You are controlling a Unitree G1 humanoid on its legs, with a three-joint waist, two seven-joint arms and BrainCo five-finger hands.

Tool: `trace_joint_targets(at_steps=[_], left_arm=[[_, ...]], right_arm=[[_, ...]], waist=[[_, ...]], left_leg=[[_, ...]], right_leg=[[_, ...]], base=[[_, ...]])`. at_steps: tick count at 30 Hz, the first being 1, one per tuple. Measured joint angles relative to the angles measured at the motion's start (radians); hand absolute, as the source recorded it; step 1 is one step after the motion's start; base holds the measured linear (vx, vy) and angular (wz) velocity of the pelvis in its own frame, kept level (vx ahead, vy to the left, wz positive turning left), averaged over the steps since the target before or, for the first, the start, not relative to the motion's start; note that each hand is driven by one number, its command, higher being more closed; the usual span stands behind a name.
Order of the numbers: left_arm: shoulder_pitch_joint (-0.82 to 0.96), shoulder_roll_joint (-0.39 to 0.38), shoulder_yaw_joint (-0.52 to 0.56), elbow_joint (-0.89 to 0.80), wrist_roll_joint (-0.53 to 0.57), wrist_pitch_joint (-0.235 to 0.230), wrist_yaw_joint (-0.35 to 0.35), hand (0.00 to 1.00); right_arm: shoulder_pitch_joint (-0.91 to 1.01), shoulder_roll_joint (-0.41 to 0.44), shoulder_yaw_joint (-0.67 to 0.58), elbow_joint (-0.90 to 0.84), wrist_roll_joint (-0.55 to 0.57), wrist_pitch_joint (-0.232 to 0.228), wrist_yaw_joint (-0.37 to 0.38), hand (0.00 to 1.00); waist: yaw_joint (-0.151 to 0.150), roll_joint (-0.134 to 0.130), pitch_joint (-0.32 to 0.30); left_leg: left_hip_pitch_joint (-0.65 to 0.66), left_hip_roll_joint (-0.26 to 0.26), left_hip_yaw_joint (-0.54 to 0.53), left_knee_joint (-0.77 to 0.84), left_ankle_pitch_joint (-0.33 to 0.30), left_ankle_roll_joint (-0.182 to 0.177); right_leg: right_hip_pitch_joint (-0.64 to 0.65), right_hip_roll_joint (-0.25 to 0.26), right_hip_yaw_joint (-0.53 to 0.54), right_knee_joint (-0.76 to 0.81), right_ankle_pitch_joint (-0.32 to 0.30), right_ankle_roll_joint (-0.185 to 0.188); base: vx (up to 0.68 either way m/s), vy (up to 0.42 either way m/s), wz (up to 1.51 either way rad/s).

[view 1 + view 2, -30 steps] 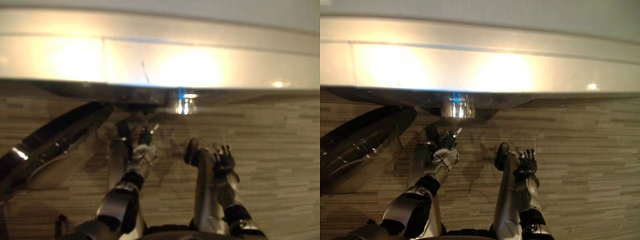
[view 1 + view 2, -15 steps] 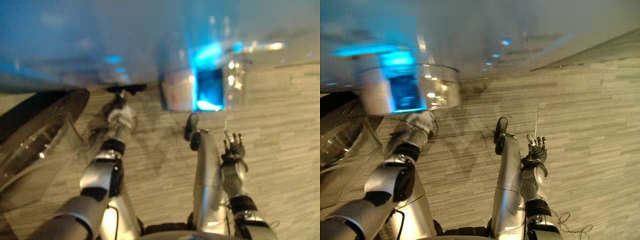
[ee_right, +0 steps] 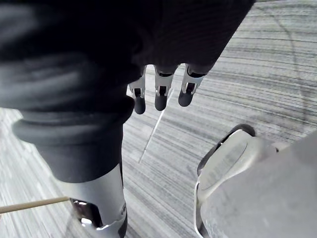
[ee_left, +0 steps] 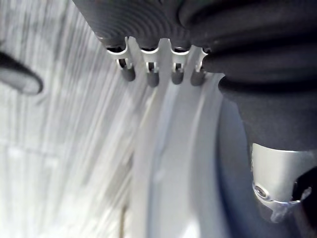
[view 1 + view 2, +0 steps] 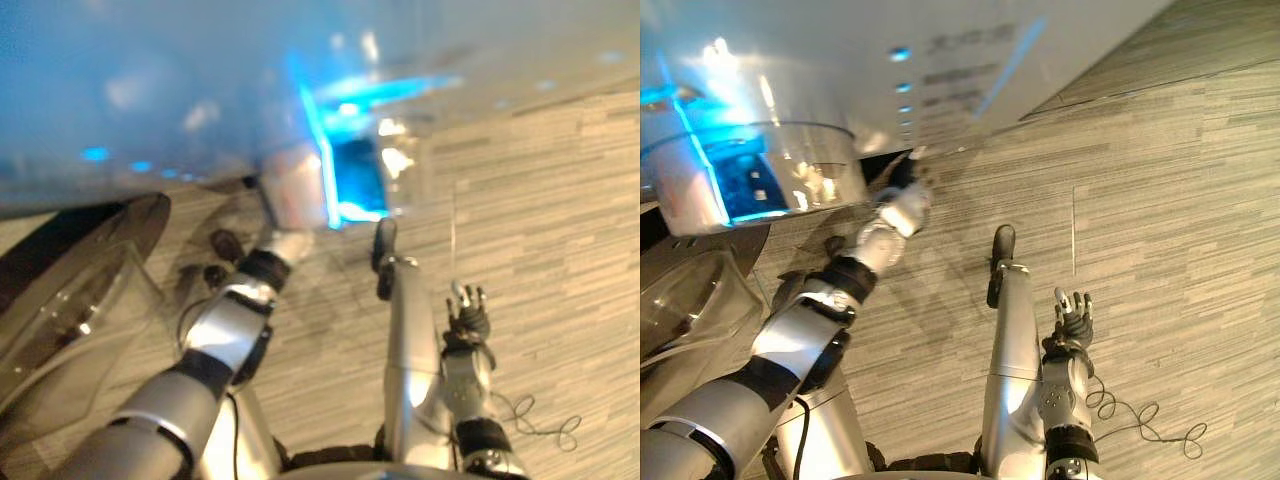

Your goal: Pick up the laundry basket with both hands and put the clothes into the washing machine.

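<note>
Washing machine, white-fronted, stands across the top of the left eye view. Its clear round door is swung open low on my robot's left, above the striped floor. The right hand hangs well apart from it, over bare floor. In the right eye view the left hand is stretched out to the machine's front panel, just beside the shiny round knob, which glows blue; whether the fingertips touch the panel I cannot tell. The left wrist view shows that hand's fingers straight and side by side, thumb apart, pinching nothing, with a white curved rim of the machine past them. The right wrist view shows the right hand's fingers likewise straight and relaxed, holding nothing, over the floor. Neither hand carries the laundry basket or any cloth, and where the basket stands I cannot tell, so I judge the loading step not yet in hand. The risk from here, as I read it: the left arm reaches between open door and panel, and a careless sweep could knock the door or jam the straight fingers against the front. The machine looks glossy and hard, its opening wide; whether clothes lie inside I cannot tell.
</note>
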Motion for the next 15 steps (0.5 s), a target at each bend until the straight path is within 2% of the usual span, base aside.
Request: trace_joint_targets(at_steps=[2, 5, 9, 11, 13, 14, 15], left_arm=[[-0.004, 0.005, -0.016, 0.000, -0.024, 0.005, -0.013, 0.00], [-0.004, 0.080, -0.128, 0.001, -0.060, 0.013, -0.030, 0.00], [-0.004, 0.154, -0.211, 0.002, -0.094, 0.055, -0.073, 0.00], [-0.004, 0.188, -0.229, 0.002, -0.091, 0.071, -0.075, 0.00], [-0.003, 0.221, -0.233, 0.003, -0.025, 0.090, -0.081, 0.00], [-0.002, 0.230, -0.233, 0.003, 0.061, 0.094, -0.078, 0.00], [-0.002, 0.237, -0.233, 0.003, 0.102, 0.095, -0.073, 0.00]], right_arm=[[0.008, 0.000, -0.003, -0.004, 0.001, 0.005, 0.006, 0.00], [0.036, -0.008, -0.031, -0.007, 0.009, 0.018, 0.022, 0.00], [0.064, -0.030, -0.082, -0.044, 0.012, 0.019, 0.041, 0.00], [0.065, -0.041, -0.091, -0.044, 0.019, 0.019, 0.044, 0.00], [0.068, -0.044, -0.121, -0.045, 0.019, 0.018, 0.054, 0.00], [0.077, -0.052, -0.133, -0.046, 0.020, 0.018, 0.064, 0.00], [0.082, -0.055, -0.136, -0.046, 0.020, 0.017, 0.066, 0.00]], waist=[[-0.011, 0.008, -0.002], [-0.005, 0.010, -0.001], [-0.006, 0.032, 0.000], [-0.005, 0.033, 0.000], [0.001, 0.040, 0.005], [0.013, 0.046, 0.008], [0.016, 0.047, 0.009]], left_leg=[[0.038, 0.016, 0.010, -0.003, -0.006, -0.011], [0.092, 0.031, 0.026, -0.029, -0.004, -0.018], [0.142, 0.046, 0.031, -0.030, -0.010, -0.030], [0.156, 0.049, 0.034, -0.030, -0.012, -0.034], [0.161, 0.060, 0.032, -0.029, -0.013, -0.035], [0.161, 0.063, 0.030, -0.030, -0.013, -0.036], [0.161, 0.063, 0.030, -0.030, -0.012, -0.036]], right_leg=[[0.019, 0.016, 0.008, 0.001, 0.000, 0.000], [0.031, 0.036, 0.022, 0.007, -0.001, -0.005], [0.056, 0.053, 0.028, 0.027, -0.014, -0.022], [0.059, 0.060, 0.033, 0.034, -0.016, -0.025], [0.058, 0.071, 0.033, 0.040, -0.020, -0.030], [0.055, 0.076, 0.033, 0.042, -0.023, -0.030], [0.052, 0.077, 0.033, 0.044, -0.024, -0.032]], base=[[0.02, -0.061, -0.28], [0.03, -0.090, -0.18], [0.03, -0.054, -0.08], [0.02, -0.027, -0.11], [0.02, -0.031, -0.14], [0.02, -0.020, -0.08], [0.02, -0.024, -0.08]])
